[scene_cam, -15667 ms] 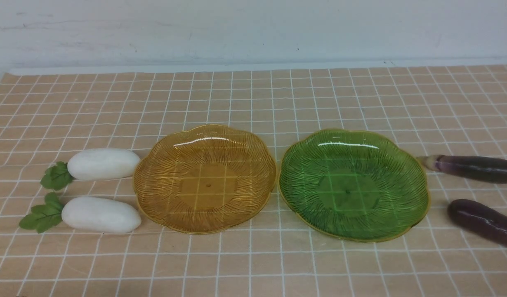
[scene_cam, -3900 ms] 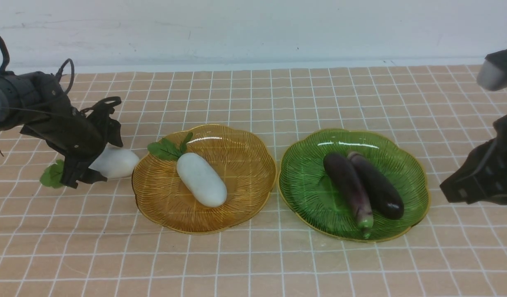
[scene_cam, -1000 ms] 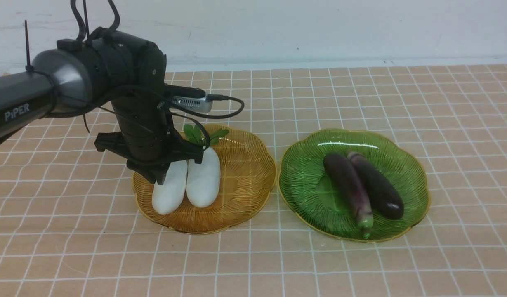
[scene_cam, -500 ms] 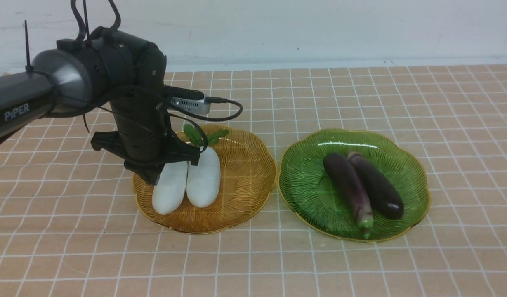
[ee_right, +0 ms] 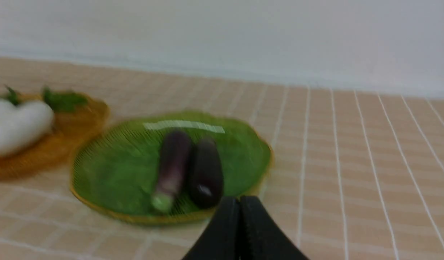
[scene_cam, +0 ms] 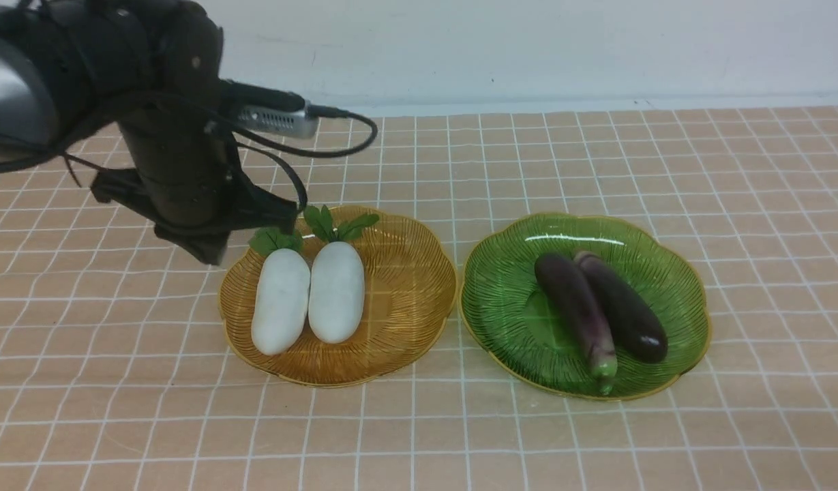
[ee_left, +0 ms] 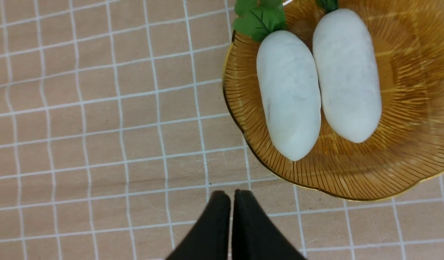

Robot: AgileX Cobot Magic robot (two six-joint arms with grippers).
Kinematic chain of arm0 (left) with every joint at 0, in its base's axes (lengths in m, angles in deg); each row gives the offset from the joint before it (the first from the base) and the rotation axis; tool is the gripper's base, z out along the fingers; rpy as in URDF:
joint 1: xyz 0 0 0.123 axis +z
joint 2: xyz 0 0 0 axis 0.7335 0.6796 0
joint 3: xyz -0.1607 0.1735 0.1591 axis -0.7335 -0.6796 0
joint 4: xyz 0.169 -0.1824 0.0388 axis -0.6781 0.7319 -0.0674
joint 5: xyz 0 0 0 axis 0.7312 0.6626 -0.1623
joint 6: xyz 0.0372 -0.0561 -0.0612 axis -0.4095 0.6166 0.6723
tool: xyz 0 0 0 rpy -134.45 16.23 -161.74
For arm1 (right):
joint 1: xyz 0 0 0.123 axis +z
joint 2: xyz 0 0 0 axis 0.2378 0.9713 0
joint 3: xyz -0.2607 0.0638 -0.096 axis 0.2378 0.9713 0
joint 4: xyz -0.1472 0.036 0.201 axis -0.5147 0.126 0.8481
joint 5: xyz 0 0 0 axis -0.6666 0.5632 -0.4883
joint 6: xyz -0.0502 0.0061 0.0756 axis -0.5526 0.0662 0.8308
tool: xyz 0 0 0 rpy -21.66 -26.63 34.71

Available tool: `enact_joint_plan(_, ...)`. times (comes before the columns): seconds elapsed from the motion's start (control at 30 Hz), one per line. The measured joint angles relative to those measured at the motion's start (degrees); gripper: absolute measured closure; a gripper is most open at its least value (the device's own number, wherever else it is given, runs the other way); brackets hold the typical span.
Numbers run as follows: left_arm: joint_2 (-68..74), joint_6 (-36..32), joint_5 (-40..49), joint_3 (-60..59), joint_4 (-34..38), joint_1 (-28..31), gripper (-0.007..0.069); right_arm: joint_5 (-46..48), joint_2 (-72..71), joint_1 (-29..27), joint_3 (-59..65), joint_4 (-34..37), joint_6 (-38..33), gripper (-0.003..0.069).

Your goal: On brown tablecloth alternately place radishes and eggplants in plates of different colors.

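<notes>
Closed tight and empty, the left gripper hangs over bare cloth just off the amber plate's rim, its two black fingers pressed together and touching nothing. From the front the left arm is a bulky dark mass above the plate's far left edge, with a silver box and looped black cable on its side. The right gripper is likewise pinched shut with nothing in it, raised beside the green plate; that wrist view is blurred.

No writing on anything can be read.

Both radishes lie side by side and touching in the amber plate, smooth matte white ovals with leaf tufts pointing toward the wall. Both eggplants lie close alongside each other in the green plate, glossy dark purple and slender; the left one ends in a pale green stem toward the camera. The plates are translucent, finely ribbed, scallop-edged plastic, standing just beside each other. Under them the brown tablecloth is tan with thin white grid lines, faintly wrinkled at the left.
</notes>
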Motion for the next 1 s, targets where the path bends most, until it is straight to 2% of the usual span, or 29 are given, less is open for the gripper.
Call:
enact_joint_plan(0.27,-16.8,-2.7,1.0,-4.1,0.0,0.0,0.0628,-1.4,0.0,-0.3,0.2,0.0,0.0,0.0674)
enact_joint_plan(0.4,-31.9,-2.1,1.1,-15.5,0.1,0.0,0.0628,-1.4,0.0,-0.3,0.2,0.0,0.0,0.0674)
enact_joint_plan(0.5,-43.4,1.6,0.9,-27.1,0.1,0.0,0.0628,-1.5,0.0,-0.4,0.2,0.0,0.0,0.0674)
enact_joint_plan(0.63,-61.3,6.6,-10.1,-47.7,3.0,0.0,0.0628,-1.5,0.0,-0.6,0.2,0.0,0.0,0.0674)
enact_joint_plan(0.73,-71.0,6.9,-27.1,-61.7,4.9,0.0,0.0627,-1.5,0.0,-0.6,0.2,0.0,0.0,0.0674)
enact_joint_plan(0.83,-74.4,6.9,-35.9,-66.8,4.9,0.0,0.0627,-1.5,0.0,-0.6,0.2,0.0,0.0,0.0674)
enact_joint_plan(1.0,-76.7,6.9,-43.2,-71.5,4.9,0.0,0.0627,-1.5,0.0,-0.6,0.2,0.0,0.0,0.0674)
